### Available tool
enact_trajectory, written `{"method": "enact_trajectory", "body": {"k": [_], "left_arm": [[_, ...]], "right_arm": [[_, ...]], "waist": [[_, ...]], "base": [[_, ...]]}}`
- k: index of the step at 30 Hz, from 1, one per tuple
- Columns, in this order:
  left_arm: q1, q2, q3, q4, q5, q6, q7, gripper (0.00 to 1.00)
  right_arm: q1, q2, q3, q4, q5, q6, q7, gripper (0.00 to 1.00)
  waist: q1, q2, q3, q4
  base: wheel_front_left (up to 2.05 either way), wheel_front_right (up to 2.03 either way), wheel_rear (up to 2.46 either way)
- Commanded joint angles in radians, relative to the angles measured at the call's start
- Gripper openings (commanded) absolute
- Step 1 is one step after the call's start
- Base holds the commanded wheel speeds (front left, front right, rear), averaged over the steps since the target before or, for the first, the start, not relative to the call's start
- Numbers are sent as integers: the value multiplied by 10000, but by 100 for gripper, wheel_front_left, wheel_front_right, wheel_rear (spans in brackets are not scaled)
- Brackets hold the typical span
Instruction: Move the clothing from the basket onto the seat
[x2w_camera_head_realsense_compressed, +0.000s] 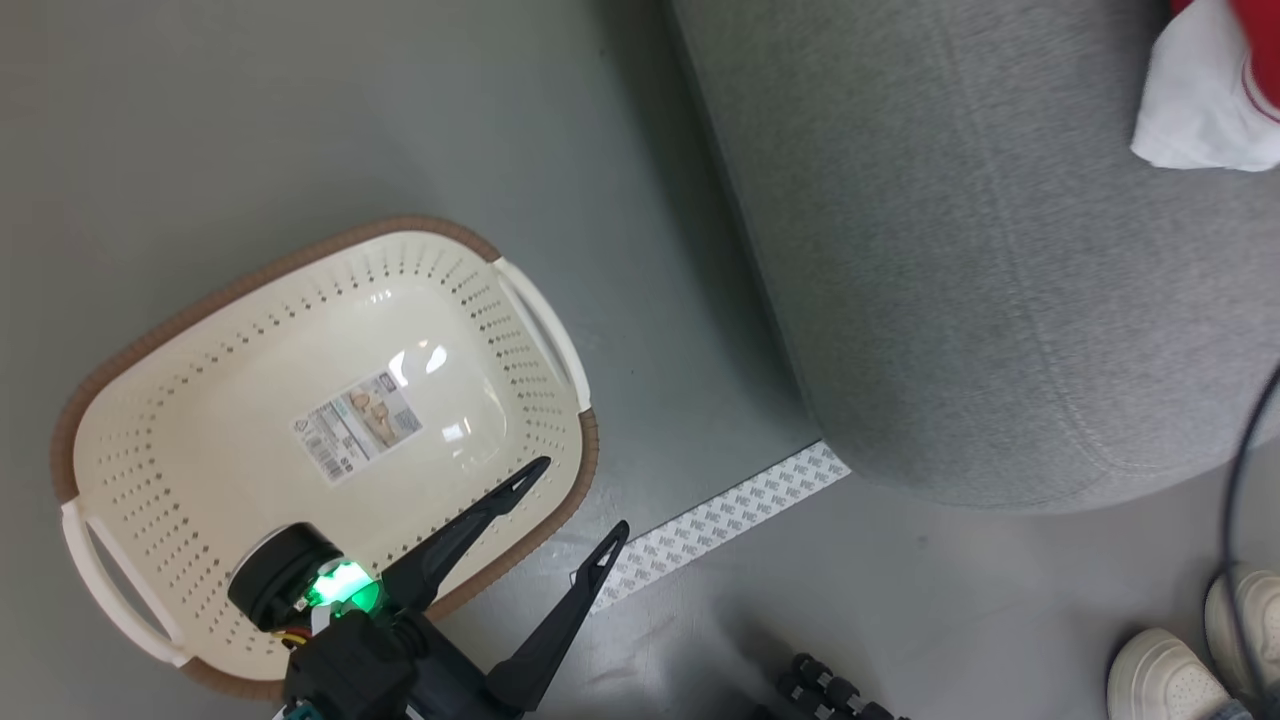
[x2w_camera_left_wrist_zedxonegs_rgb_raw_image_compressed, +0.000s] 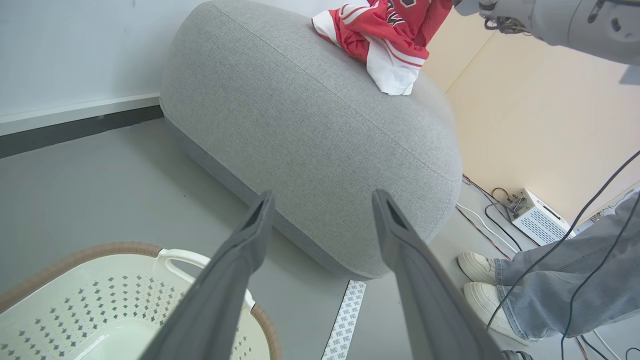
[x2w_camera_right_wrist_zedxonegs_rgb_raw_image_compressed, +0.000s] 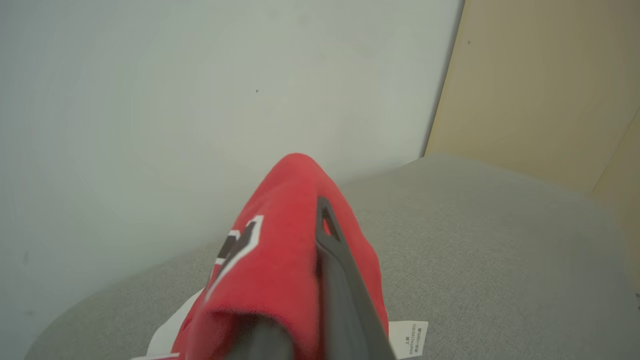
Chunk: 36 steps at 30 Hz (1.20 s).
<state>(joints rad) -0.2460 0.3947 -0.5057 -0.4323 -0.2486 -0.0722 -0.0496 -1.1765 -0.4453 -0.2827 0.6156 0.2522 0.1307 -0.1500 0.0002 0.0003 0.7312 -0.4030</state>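
The cream basket (x2w_camera_head_realsense_compressed: 200, 430) stands on the floor at the left, holding no garment; a label sticker (x2w_camera_head_realsense_compressed: 358, 424) shows on its bottom. My left gripper (x2w_camera_head_realsense_compressed: 580, 498) hovers over the basket's near right rim, fingers wide open with nothing between them, also open in its own view (x2w_camera_left_wrist_zedxonegs_rgb_raw_image_compressed: 322, 200). The red and white clothing (x2w_camera_left_wrist_zedxonegs_rgb_raw_image_compressed: 385, 35) lies bunched on the top of the grey seat (x2w_camera_left_wrist_zedxonegs_rgb_raw_image_compressed: 310, 125). My right gripper (x2w_camera_right_wrist_zedxonegs_rgb_raw_image_compressed: 305, 210) is shut on the clothing (x2w_camera_right_wrist_zedxonegs_rgb_raw_image_compressed: 280, 240) just above the seat (x2w_camera_right_wrist_zedxonegs_rgb_raw_image_compressed: 475, 250); one finger is wrapped in the cloth. A white fold of the clothing (x2w_camera_head_realsense_compressed: 1200, 110) shows at the seat's far corner.
A strip of patterned white tape (x2w_camera_head_realsense_compressed: 720, 520) lies on the floor between basket and seat (x2w_camera_head_realsense_compressed: 1000, 280). A person's white shoes (x2w_camera_head_realsense_compressed: 1170, 680) and jeans (x2w_camera_left_wrist_zedxonegs_rgb_raw_image_compressed: 565, 280) stand by the seat's near right. A black cable (x2w_camera_head_realsense_compressed: 1240, 480) hangs there. A white box (x2w_camera_left_wrist_zedxonegs_rgb_raw_image_compressed: 537, 217) with wires sits by the wall.
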Motion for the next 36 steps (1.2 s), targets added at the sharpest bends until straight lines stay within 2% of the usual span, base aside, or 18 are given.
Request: {"method": "enact_trajectory", "body": {"k": [1,4,6,7,8,12,13,17,23,28,33,36], "left_arm": [[-20,62,-29,-108,99,-17,26,100],[-188,43,5,-112,73,-12,-36,100],[-183,10,-17,-4,13,-21,-84,100],[-188,-28,-20,35,2,-4,-147,100],[-238,-60,-15,74,-6,5,-200,100],[-446,-274,101,518,42,192,-513,100],[-500,-545,62,874,-137,241,-722,100],[-493,-1056,-110,1929,-460,263,-1160,100],[256,-1932,89,3650,-1511,537,-1575,100],[769,-2355,655,4553,-1969,1065,-1903,100],[1168,-2545,867,5026,-2268,1059,-2042,100],[1356,-2551,1040,5327,-2310,1218,-2083,100]], "right_arm": [[216,114,-104,237,-151,1,-257,0],[450,523,-318,918,-527,1,-700,0],[628,639,-410,1188,-816,1,-858,33],[685,648,-471,1281,-928,-1,-914,72],[747,628,-512,1351,-1095,1,-940,100],[960,669,-608,1591,-1527,1,-956,100],[1169,694,-528,1654,-1825,1,-944,100],[1933,763,-125,1853,-2202,-2,-899,100],[3629,1100,1027,1690,-1916,-2,-807,100],[5150,1423,1972,774,-1139,-2,-504,100],[6465,1672,2674,-324,-619,-2,-154,100],[7406,1778,2906,-1254,-170,-2,68,100]], "waist": [[-2,-3,405,225],[-2,-3,445,351],[-2,-3,276,438],[-2,-3,195,485],[-2,-3,106,537],[-2,-3,-371,811],[-2,-3,-821,993],[-2,-3,-2247,1350],[-2,-3,-4671,1761],[-2,-3,-6228,2101],[-2,-3,-7179,2335],[-2,-3,-7568,2611]], "base": [[0,0,0],[0,0,0],[0,0,0],[0,0,0],[0,0,0],[0,0,0],[0,0,0],[0,0,0],[0,0,0],[0,0,0],[0,0,0],[0,0,0]]}}
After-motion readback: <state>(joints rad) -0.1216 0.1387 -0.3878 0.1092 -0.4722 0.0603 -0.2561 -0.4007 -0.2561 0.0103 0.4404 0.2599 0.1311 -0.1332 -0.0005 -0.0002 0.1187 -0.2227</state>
